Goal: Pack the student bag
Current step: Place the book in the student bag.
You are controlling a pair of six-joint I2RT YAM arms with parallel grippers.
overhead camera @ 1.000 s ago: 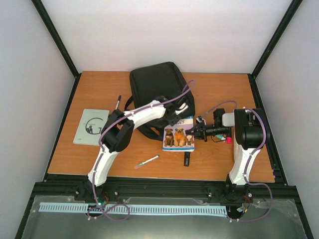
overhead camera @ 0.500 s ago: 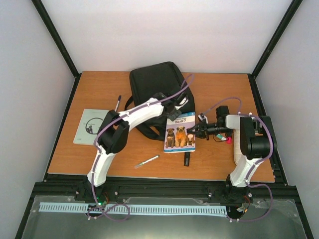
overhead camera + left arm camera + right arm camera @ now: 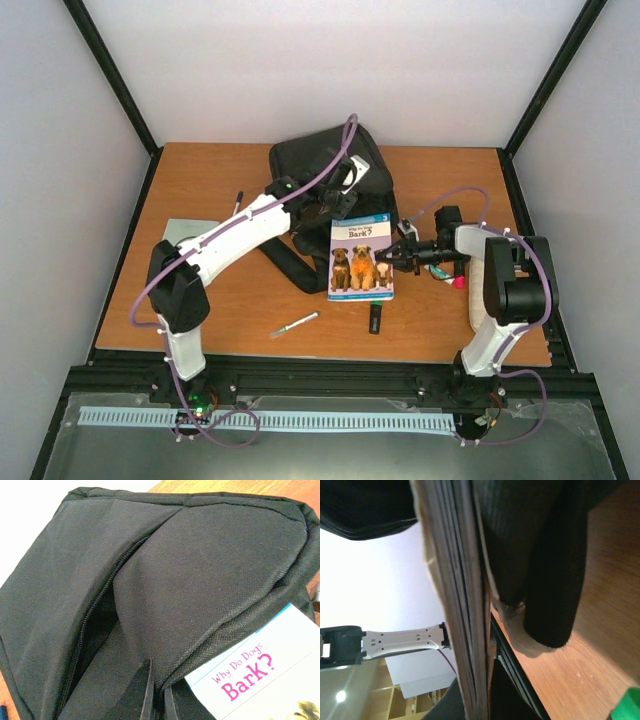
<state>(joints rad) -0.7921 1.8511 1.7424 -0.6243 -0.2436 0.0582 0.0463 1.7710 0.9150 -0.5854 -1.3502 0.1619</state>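
low in the frame a white pen (image 3: 295, 324) lies on the desk (image 3: 450, 330). just above it, at centre, the right gripper (image 3: 388, 262) is clamped on the right edge of the dog book (image 3: 358, 265). beyond, at upper centre, the student bag (image 3: 318, 160) sits at the desk's far middle, touching the book's top end, its zip gaping, with the left gripper (image 3: 335, 203) pinched shut on its black flap.

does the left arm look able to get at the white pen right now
Probably not yet: the white pen lies uncovered, but the left gripper is clamped on the student bag and would have to let go first.
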